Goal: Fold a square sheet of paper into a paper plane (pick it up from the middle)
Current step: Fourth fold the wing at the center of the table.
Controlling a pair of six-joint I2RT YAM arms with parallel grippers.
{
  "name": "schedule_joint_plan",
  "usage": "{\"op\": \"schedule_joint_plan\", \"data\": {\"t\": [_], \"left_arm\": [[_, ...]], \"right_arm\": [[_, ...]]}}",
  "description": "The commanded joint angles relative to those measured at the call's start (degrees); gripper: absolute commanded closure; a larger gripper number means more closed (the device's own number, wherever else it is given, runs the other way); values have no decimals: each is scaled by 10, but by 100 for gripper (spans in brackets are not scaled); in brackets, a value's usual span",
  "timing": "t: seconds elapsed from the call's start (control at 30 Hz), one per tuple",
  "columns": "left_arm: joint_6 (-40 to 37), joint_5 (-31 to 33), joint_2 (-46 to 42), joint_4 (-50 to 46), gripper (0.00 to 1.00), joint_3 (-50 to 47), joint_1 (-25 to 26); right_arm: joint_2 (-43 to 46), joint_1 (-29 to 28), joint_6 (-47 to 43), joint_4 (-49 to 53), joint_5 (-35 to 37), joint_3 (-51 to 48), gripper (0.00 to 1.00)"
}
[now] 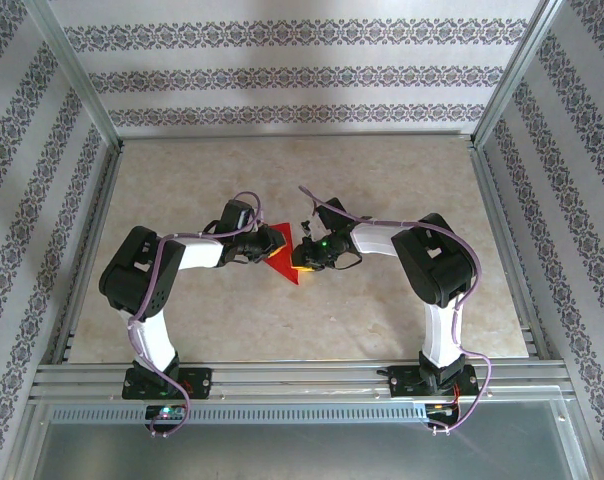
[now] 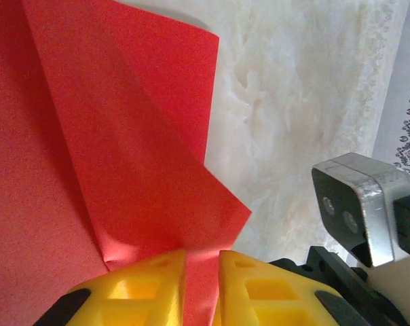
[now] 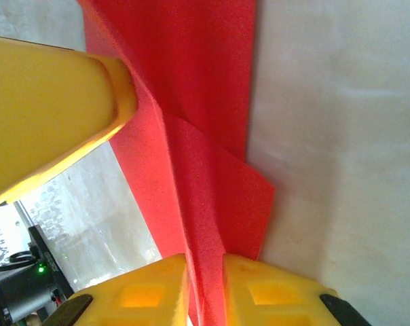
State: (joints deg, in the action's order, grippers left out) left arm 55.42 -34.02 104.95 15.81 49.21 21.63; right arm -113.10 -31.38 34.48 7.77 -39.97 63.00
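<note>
- red paper (image 1: 285,266): thin, matte, bright, unprinted; folded into a pointed wedge with its tip toward the bottom of the overhead frame, at centre frame between the two grippers
- left wrist view: layers overlap; a straight crease runs from upper left down to the fingers, and a sharp flap corner juts toward the right
- left gripper (image 2: 201,272): yellow moulded plastic fingers with hollow pockets, part open over the red paper, which shows in the narrow slit between them
- right gripper (image 3: 205,272): same yellow fingers, part open around a raised fold of the red paper at bottom centre
- table (image 1: 402,190): pale beige, marbled, smooth; wide bare surface above and to both sides of the paper
- aluminium rails (image 1: 282,375) edge the table, with patterned wallpaper behind them
- cannot tell whether the paper touches the table
</note>
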Motion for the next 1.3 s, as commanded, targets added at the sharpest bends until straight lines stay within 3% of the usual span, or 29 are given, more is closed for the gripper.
{"op": "schedule_joint_plan", "data": {"t": [0.0,0.9,1.27], "left_arm": [[-16,3,8,-11,80,16,-6],[1,4,12,-1,88,10,-6],[5,6,-4,1,88,7,-6]], "right_arm": [[0,-3,-14,10,-2,19,79],[-29,-35,-78,91,92,76,76],[-27,-36,-95,76,75,72,89]]}}
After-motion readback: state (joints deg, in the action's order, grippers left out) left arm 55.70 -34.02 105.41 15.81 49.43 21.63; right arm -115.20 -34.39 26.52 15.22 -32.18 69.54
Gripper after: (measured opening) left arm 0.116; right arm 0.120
